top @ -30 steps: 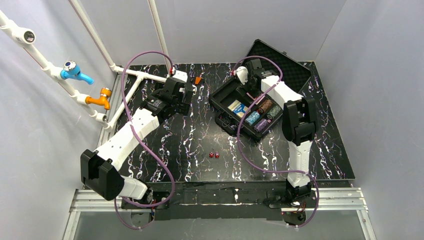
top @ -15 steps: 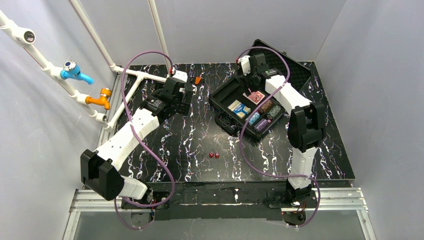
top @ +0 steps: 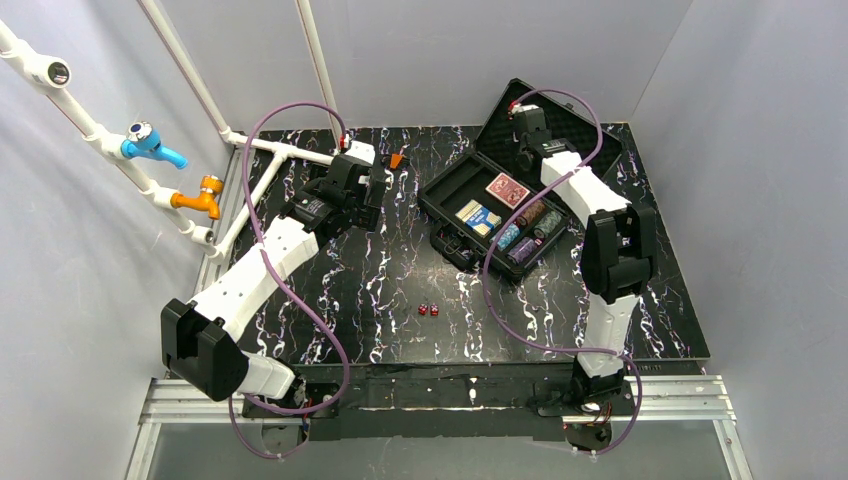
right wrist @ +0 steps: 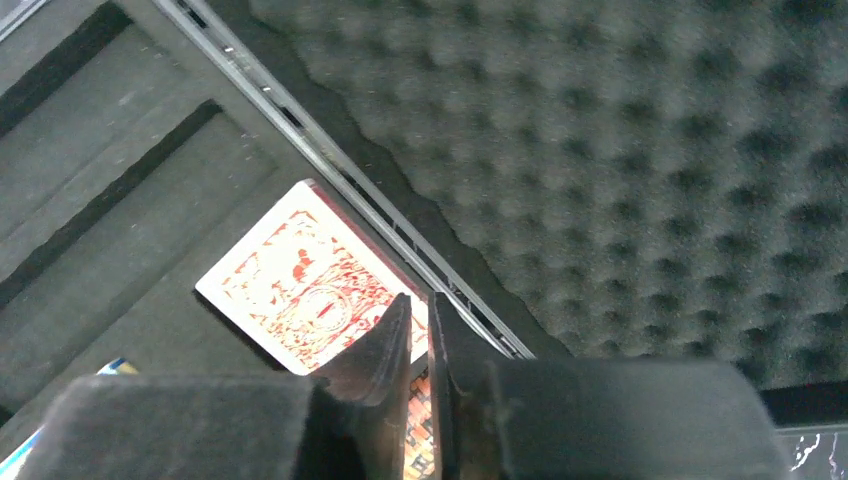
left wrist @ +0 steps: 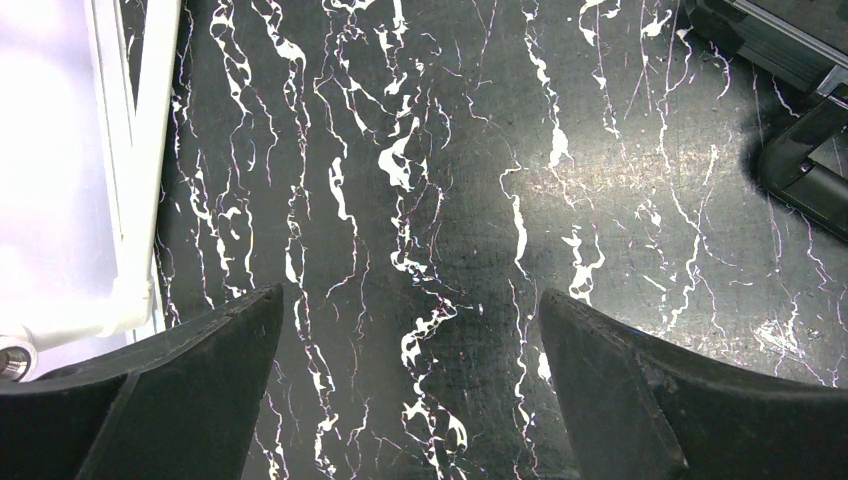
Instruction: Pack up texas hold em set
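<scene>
The black case (top: 452, 190) lies open at the back right, its foam-lined lid (top: 572, 122) leaning back. Inside lie a red card deck (top: 507, 188), a blue card deck (top: 478, 216) and coloured chip stacks (top: 525, 232). Two red dice (top: 428, 310) rest on the table in front of the case. My right gripper (top: 524, 108) hovers above the hinge, shut and holding nothing. In the right wrist view the right gripper (right wrist: 420, 300) hangs over the red deck (right wrist: 300, 275) and the foam lid (right wrist: 650, 150). My left gripper (left wrist: 410, 300) stands wide open over bare table, left of the case corner (left wrist: 810, 170).
White pipes (top: 285, 150) with a blue valve (top: 150, 143) and an orange valve (top: 200, 195) run along the left edge. A small orange piece (top: 397, 160) sits at the back. Grey walls close in the table on three sides.
My right gripper rose off the case tray and moved back toward the lid, uncovering the red deck, and its jaws closed. The left arm stayed still.
</scene>
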### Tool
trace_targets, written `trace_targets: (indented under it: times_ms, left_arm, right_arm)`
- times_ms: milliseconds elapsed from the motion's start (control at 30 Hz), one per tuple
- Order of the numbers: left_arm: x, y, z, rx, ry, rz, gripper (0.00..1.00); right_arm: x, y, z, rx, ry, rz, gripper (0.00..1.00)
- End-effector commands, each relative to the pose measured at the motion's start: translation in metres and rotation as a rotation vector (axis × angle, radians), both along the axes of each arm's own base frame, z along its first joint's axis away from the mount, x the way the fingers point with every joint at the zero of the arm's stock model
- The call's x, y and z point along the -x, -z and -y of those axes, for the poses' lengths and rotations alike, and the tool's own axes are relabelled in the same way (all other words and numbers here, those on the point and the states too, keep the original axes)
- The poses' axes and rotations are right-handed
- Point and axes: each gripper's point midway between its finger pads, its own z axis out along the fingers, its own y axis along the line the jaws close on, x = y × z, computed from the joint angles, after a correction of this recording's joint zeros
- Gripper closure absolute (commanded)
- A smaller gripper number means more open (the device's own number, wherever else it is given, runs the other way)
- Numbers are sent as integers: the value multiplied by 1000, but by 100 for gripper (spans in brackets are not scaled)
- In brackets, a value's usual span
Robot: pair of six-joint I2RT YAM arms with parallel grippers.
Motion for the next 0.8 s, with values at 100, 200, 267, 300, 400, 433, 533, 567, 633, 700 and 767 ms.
trace_targets:
  times_ms: [100,200,267,300,400,433,533,567,633,700,767]
  left_arm:
    - [5,-8,-6,5,-9,16,1]
    - [5,-8,-6,6,-9,14,1]
    - [5,-8,-5,6,-7,14,1]
    - [5,-8,-5,7,-7,14,1]
    - [5,-7,-5,5,-7,11,1]
    - [5,-7,-5,5,-8,11,1]
    - [5,-7,-5,4,-8,10,1]
    - [5,-7,-5,5,-6,12,1]
    - [5,-7,-5,4,-8,10,1]
    - [5,-7,-5,6,-8,12,1]
    - [5,-8,-5,6,-7,14,1]
  right_arm:
    - [-9,10,11,-25,111,37,90]
    - [-11,17,10,-28,106,28,92]
    - [-12,21,6,-37,93,22,93]
    - [-13,23,4,-42,85,16,93]
    - [-13,30,-3,-63,56,-4,95]
    - [-12,34,-4,-66,50,-14,95]
    - [-8,42,-7,-77,31,-43,96]
    - [-6,45,-9,-84,26,-49,97]
    - [-2,50,-12,-100,14,-65,97]
    - [3,57,-16,-119,1,-84,97]
    - [7,62,-18,-132,-7,-100,97]
